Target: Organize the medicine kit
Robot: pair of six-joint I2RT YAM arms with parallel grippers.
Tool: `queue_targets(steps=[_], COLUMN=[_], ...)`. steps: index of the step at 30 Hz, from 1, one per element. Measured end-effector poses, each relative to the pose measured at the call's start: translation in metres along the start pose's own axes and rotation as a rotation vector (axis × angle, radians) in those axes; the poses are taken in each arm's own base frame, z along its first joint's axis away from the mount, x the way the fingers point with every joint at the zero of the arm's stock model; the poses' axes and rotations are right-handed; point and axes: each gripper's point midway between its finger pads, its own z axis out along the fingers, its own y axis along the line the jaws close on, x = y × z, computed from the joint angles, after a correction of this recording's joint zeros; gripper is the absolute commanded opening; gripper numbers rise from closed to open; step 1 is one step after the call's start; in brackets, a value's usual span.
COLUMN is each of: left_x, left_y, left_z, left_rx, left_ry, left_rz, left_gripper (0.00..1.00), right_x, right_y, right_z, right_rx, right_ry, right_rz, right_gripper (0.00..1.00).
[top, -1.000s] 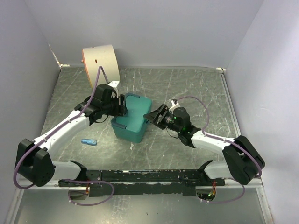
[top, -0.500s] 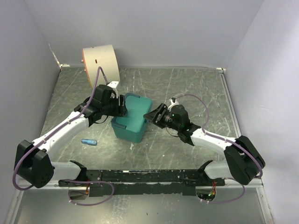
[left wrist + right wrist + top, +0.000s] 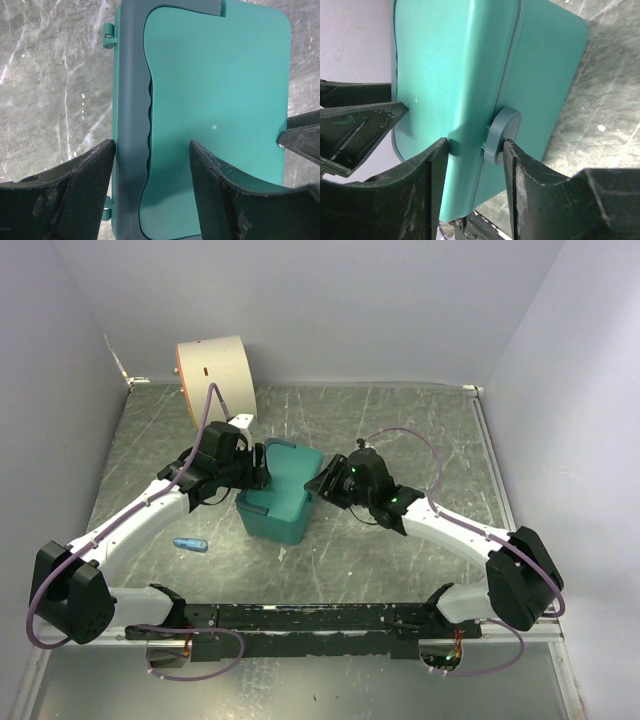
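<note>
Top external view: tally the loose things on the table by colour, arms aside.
Teal: 1, the medicine kit
Cream: 1, the drum
Blue: 1, a small item near the left arm
Total: 3

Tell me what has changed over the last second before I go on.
The right end effector moved in toward the medicine kit and now straddles its round latch; whether it pinches yet is unclear. The left end effector stays open over the kit's darker strip. The kit, blue item and cream drum did not move.
</note>
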Motion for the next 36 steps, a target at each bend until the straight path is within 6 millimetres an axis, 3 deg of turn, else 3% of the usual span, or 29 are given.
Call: queue_targets(steps=[8,18,28,36], left_x=[0.0,0.0,0.0,0.001], left_y=[0.001,0.001,0.001,0.0], left_z=[0.0,0.0,0.0,0.0], left_rx=[0.0,0.002,0.002,0.004], left_ry=[0.001,0.002,0.002,0.003], left_rz=[0.002,0.002,0.001,-0.002], left_gripper=[0.68,0.67,0.71,0.74], right_x=[-0.002,-0.004,-0.007,-0.02], right_y=[0.001,0.005,0.005,0.012], right_z=[-0.001,-0.002,-0.002,-0.015], right_rx=[0.066,0.113,0.125,0.128], right_ry=[0.007,-0.001,-0.015,-0.07], right_rz=[-0.016,-0.026,-0.05,-0.114], right_gripper=[0.27,0.24,0.43,0.49])
